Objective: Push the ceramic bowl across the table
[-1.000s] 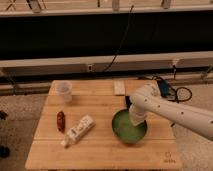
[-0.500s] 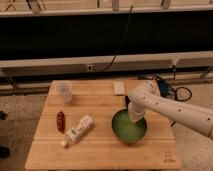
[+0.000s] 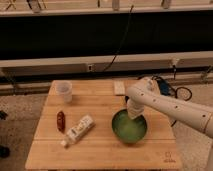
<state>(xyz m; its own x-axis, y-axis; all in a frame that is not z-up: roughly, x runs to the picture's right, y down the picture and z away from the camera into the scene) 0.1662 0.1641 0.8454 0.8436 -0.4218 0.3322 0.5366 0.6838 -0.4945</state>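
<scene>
The table (image 3: pixel 100 156) is a small square of pale, bamboo-coloured wood with plank lines running across it and a small dark logo (image 3: pixel 170 160) at its near right corner. Five things lie on it, one of each kind. The ceramic bowl (image 3: pixel 129 128) is wide, round and glossy green, darker at the rim and paler inside; it sits in the right half of the table, towards the front and close to the right edge. A small translucent white cup (image 3: pixel 64 91) stands upright near the far left corner. A short, dark reddish oblong item (image 3: pixel 60 121) lies flat on the left side. Just right of it, a white bottle (image 3: pixel 79 130) lies on its side, slanted, between the reddish item and the bowl. A small pale rectangular block (image 3: pixel 119 88) rests at the far edge. The smooth white arm (image 3: pixel 172 107) comes in from the right, bends above the far right corner and points down, so the gripper (image 3: pixel 134 114) is at the back of the bowl, over its inner wall; contact cannot be judged, but the gripper is closed. Bare wood lies behind the bowl up to the block, and a strip runs along the front edge. To the left, the bottle stands apart from the bowl.
</scene>
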